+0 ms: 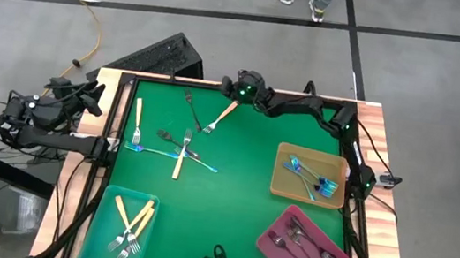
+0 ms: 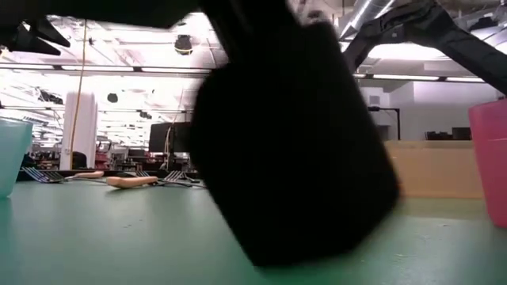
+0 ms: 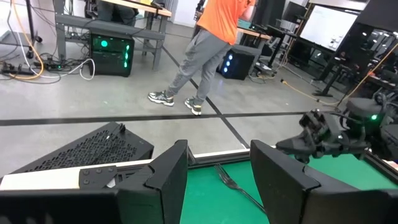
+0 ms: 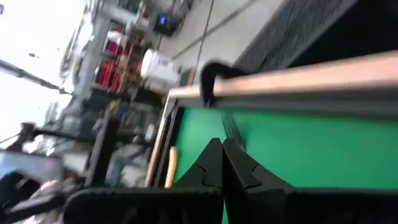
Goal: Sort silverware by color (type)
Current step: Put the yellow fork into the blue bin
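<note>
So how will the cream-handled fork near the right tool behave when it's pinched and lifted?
The cream-handled slim fork looks rigid, so it probably won't flop. It lies flat on the green table, so pinching it may make it slide. Being small, it's likely light. The shut right tool hovers nearby.

**Right arm reaching across the top of the frame, left arm parked at the left edge**

In the high view the right arm runs from the right edge up and leftward along the top, its gripper at upper centre with a green light glowing on the wrist. Its own wrist view shows the fingers pressed together with nothing between them. The left arm lies folded at the left edge, outside the green area, its gripper with fingers spread apart and empty.
</note>
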Controlling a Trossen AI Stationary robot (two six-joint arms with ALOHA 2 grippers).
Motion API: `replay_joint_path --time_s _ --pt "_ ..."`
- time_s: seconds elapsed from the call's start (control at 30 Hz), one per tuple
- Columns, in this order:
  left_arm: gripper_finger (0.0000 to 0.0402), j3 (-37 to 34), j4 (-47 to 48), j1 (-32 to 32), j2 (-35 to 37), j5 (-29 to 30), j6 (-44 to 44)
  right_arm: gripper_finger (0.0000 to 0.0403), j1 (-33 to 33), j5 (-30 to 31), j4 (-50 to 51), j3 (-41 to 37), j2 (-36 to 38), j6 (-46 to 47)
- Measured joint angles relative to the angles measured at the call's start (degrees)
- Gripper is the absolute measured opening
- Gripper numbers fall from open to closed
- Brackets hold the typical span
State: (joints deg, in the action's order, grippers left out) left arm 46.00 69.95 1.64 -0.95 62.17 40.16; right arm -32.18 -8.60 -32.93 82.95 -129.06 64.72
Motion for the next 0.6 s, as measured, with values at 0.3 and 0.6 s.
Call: replay_joint_path --time_s 0.3,0.6 --pt "0.0158 0.00 0.00 -0.01 0.00 0.00 0.01 0.0014 0.55 12.83 6.95 5.52 -0.57 1.25" --pt "0.0158 0.00 0.00 -0.01 0.00 -0.02 -0.02 0.0015 1.69 20.23 5.31 3.82 -0.65 5.62"
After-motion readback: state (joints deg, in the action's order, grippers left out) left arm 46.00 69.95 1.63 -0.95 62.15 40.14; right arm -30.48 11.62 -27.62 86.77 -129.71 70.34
